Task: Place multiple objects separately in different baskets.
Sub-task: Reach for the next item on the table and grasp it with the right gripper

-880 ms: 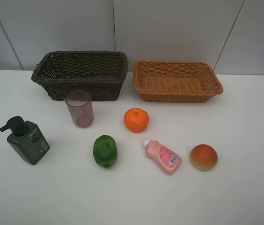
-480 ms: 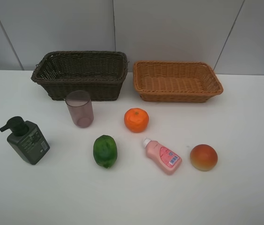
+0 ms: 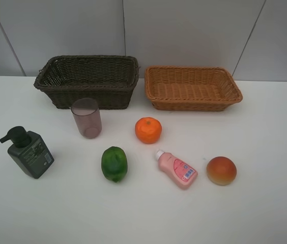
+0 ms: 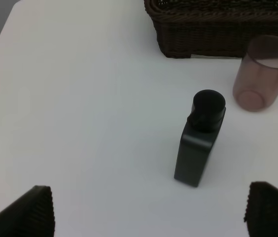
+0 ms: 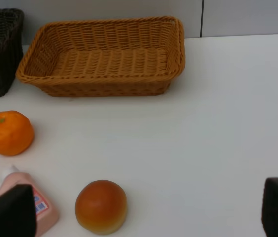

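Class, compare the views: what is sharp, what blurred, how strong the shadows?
Exterior high view: even light, faint soft shadows, orange sharp. Left wrist view: pump bottle fairly sharp, left end effector blurred. Right wrist view: right end effector equally blurred.

1. Baskets: two – dark brown basket [image 3: 90,99], tan basket [image 3: 194,105].
2. Fruits: three – orange [image 3: 148,130], green fruit [image 3: 114,163], red-yellow fruit [image 3: 221,170].
3. Bottles: two – pink bottle [image 3: 176,169], pump bottle [image 3: 29,152].
4. Cups: one – mauve cup [image 3: 86,118].

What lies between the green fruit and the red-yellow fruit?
The small pink bottle, lying on its side, apart from both the green fruit and the red-yellow fruit; the exterior high view shows it.
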You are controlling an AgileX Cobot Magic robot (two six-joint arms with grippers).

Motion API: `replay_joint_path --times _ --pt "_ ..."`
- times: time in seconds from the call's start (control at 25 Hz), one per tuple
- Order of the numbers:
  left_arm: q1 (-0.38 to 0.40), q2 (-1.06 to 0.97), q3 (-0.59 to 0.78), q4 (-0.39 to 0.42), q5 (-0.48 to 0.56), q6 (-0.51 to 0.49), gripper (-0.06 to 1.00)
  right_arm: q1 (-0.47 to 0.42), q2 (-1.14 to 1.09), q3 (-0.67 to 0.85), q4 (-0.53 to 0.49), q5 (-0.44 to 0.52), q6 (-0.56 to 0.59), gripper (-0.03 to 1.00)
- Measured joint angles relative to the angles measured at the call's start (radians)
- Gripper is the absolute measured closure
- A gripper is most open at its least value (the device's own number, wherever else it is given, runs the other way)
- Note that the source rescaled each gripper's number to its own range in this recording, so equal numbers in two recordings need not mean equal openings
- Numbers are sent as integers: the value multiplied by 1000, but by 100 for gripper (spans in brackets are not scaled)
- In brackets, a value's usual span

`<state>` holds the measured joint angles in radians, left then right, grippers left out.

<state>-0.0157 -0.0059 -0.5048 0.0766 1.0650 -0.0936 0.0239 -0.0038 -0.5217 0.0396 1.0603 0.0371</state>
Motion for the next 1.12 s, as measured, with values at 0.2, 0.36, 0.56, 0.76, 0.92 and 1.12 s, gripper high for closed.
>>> replay_joint_path --times 0.2,0.36,0.56,0.76,0.92,1.12 --pt "0 0 0 0 0 0 -6 0 0 0 0 0 0 -3" --pt "0 0 0 0 0 0 -6 0 0 0 0 0 0 -3" --pt "0 0 0 0 0 0 -6 0 0 0 0 0 0 -3" --pt "0 0 0 0 0 0 -6 0 0 0 0 0 0 -3" --pt "0 0 0 0 0 0 -6 0 0 0 0 0 0 -3" --pt "0 0 0 0 0 0 -6 0 0 0 0 0 0 -3"
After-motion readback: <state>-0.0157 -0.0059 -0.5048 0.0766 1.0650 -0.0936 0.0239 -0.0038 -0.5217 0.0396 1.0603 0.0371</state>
